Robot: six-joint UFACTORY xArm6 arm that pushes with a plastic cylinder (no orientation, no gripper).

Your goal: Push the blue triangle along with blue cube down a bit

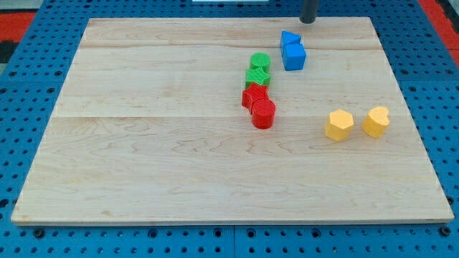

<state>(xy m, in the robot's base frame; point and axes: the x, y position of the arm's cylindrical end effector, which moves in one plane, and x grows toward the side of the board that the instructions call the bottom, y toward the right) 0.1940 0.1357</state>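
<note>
The blue triangle (288, 37) and the blue cube (294, 56) sit touching near the view's top, right of centre on the wooden board (143, 143), the triangle just above the cube. My tip (308, 21) is at the board's top edge, a little above and to the right of the blue triangle, not touching it.
Two green blocks (259, 61) (257, 77) and two red blocks (254, 95) (263, 113) form a column left of the blue pair. A yellow hexagon (338, 125) and a yellow heart-like block (376, 121) lie at the right. Blue pegboard (43, 29) surrounds the board.
</note>
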